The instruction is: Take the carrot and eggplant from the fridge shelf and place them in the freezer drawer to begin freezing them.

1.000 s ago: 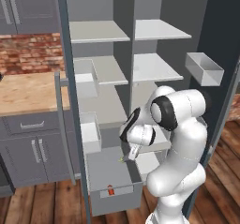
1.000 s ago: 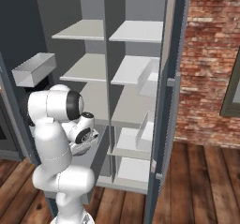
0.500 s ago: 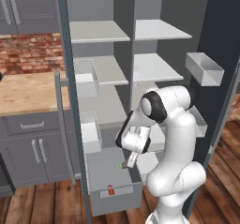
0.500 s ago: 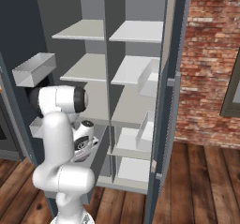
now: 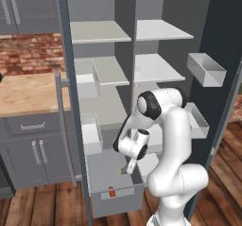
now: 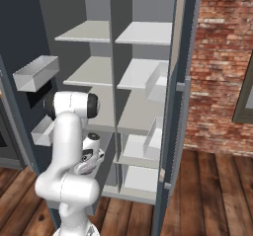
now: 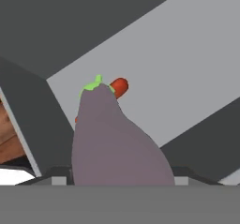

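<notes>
Since you're going view by view, take them in this order:

left base view: you see the gripper (image 5: 126, 169) hanging low over the open freezer drawer (image 5: 116, 202), a green speck of the eggplant (image 5: 121, 171) stem at its tips. carrot (image 5: 111, 192) lies in the drawer, near end, just behind the front panel.

left base view, change: against the earlier frames the arm has folded in and dropped; wrist sat higher and further right, now it is down over the drawer. carrot same spot.

right base view: you get the gripper (image 6: 88, 163) tucked low behind the white arm, left of the fridge shelves (image 6: 143, 74); jaws too hidden to read here. drawer mostly masked by the arm.

right base view, change: shoulder has swung right and the hand has sunk lower than before.

hand view: eggplant (image 7: 115, 143) sits between the two tips, stem end pointing away, jaws part open and closed on its fat body. carrot (image 7: 119, 86) peeks out just past the stem, on the grey drawer floor (image 7: 187, 78).

handling, my guess: eggplant light, firm, smooth rounded skin so it may slip or roll; hold it across the thick middle, not the tapered stem end. carrot stiff, thin, light; pinch it mid-length.
</notes>
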You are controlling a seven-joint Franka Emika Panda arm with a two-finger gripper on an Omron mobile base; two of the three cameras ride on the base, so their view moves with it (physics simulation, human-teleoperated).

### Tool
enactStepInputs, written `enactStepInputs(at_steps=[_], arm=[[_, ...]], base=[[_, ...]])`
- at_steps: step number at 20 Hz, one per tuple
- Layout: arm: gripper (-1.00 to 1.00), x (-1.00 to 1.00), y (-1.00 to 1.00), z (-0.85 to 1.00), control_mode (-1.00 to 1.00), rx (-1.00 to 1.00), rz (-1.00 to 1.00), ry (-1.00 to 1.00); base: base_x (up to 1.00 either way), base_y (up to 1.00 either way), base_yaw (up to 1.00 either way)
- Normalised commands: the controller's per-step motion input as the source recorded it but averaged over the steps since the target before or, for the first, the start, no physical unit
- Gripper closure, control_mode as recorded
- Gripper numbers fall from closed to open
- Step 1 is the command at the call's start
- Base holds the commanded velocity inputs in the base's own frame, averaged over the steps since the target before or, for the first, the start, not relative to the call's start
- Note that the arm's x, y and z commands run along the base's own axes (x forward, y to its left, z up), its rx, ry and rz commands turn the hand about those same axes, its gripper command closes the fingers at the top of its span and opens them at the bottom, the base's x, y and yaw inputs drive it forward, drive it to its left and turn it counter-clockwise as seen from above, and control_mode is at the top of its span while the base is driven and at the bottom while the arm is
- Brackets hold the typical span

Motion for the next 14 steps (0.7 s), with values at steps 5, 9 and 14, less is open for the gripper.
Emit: enactStepInputs(at_steps=[5,9,14], arm=[[1.0,0.18,0.12,-0.28,-1.0,0.0,0.03,0.02],[1.0,0.22,0.11,-0.27,-1.0,0.0,0.04,0.05],[1.0,0.22,0.06,-0.27,-1.0,0.0,0.05,0.07]], base=[[0.0,0.0,0.0],[0.0,0.0,0.0],[0.0,0.0,0.0]])
